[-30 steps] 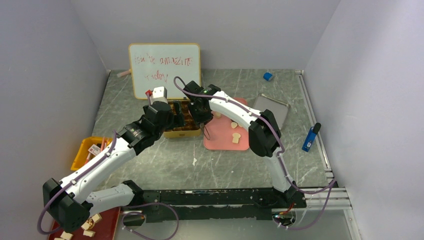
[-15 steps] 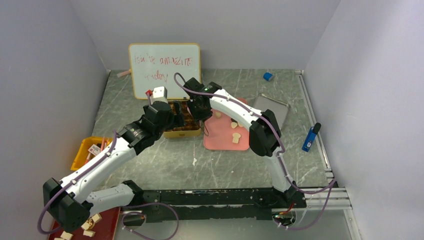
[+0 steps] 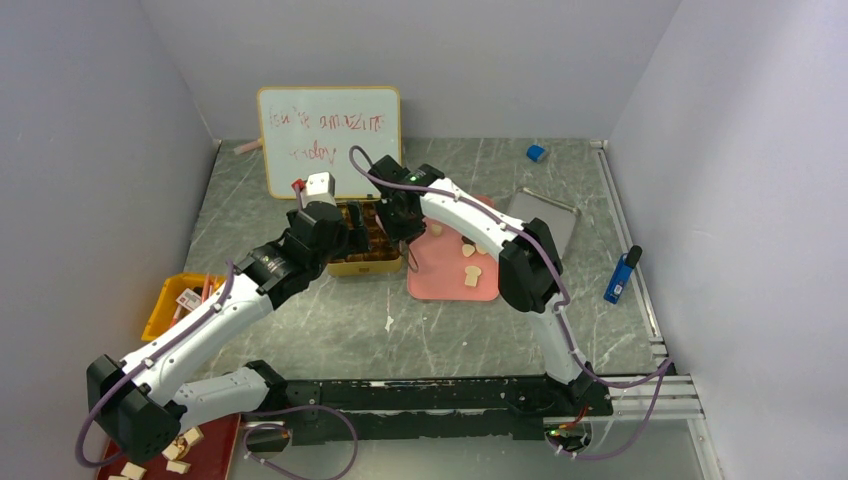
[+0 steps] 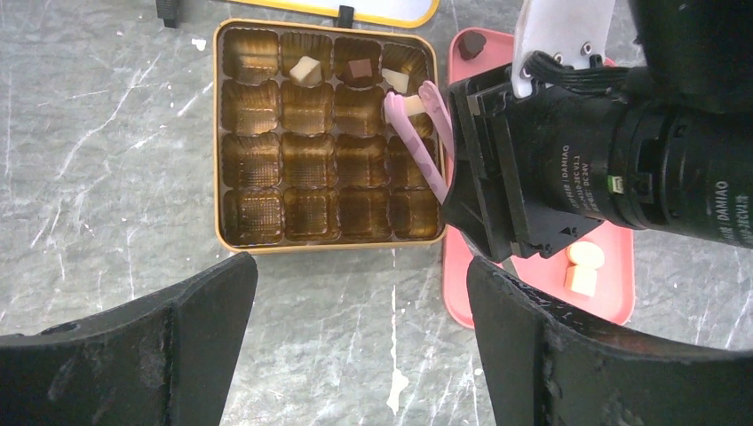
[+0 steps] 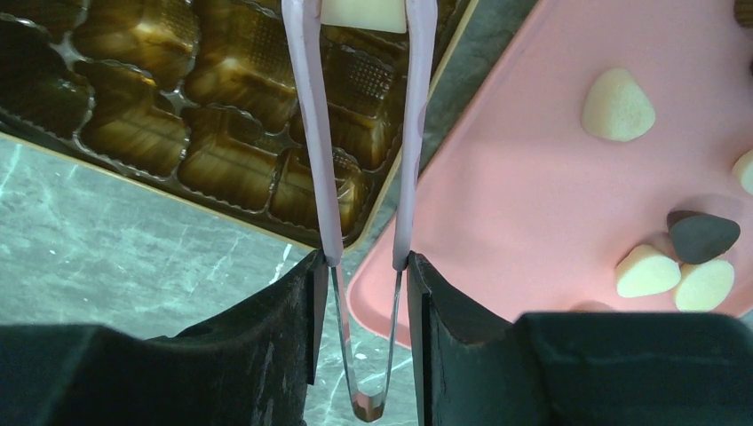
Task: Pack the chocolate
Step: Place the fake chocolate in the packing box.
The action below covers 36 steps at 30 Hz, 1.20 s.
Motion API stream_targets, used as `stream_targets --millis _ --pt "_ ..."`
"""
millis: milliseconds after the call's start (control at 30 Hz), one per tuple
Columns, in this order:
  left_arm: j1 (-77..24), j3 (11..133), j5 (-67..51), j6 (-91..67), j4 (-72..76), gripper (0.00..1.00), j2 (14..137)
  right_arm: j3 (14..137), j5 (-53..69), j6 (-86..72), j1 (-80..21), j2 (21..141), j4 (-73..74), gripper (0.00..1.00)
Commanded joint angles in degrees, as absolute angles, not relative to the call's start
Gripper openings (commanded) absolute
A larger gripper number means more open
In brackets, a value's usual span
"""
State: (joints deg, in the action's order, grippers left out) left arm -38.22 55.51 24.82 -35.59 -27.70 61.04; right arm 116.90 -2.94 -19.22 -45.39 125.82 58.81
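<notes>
Chocolate packed point(image 4: 305, 69): three pieces in the top row of the box point(image 4: 311, 161), light tan in the second cell from the left, dark brown point(image 4: 360, 68) in the third, pale point(image 4: 396, 80) in the fourth.
Held piece point(image 5: 364, 13): pale, pinched between the tips of the tongs point(image 5: 311, 133) at the top edge of the right wrist view, over the right-hand cell of the second row; touching the cell or not, impossible to tell.
Loose pieces point(image 5: 617, 105): on the pink tray point(image 5: 533, 177), one pale heart-like piece alone at upper right, one dark piece point(image 5: 701, 235) touching two pale ones at lower right.
Right gripper point(image 5: 364, 262): closed partway on the tongs, one finger against each pink arm near the hinge end.
Left gripper point(image 4: 362, 264): spread wide, holding nothing, above the box.
Box: gold, four by four cells, most of them bare, at the centre of the top view, just left of the pink tray.
Whiteboard point(image 3: 328, 135): upright behind the box, upper left of centre, red scribble across it.
Yellow bin point(image 3: 170, 310): lower left, under the left arm.
Metal tray point(image 3: 548, 218): right of the pink tray.
Blue lighter point(image 3: 622, 275): far right, well apart.
</notes>
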Motion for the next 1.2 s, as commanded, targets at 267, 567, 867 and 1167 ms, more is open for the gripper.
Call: stream_targets --millis 267,567,867,1167 --pt "-38.40 58.43 23.90 -35.62 -26.81 0.92 62.04 112.17 -4.01 -19.42 -44.12 121.29 56.03 0.39" --pt "-38.39 58.38 23.99 -35.19 -26.81 0.93 62.22 112.65 -3.99 -19.59 -43.78 120.72 55.04 0.39" --pt "-38.41 58.13 23.95 -35.06 -26.46 0.93 62.49 113.95 -4.30 -19.37 -43.85 120.46 54.75 0.39" --pt "-38.41 58.14 23.77 -35.07 -26.13 0.93 62.67 114.08 -4.82 -19.33 -43.77 119.11 54.16 0.39"
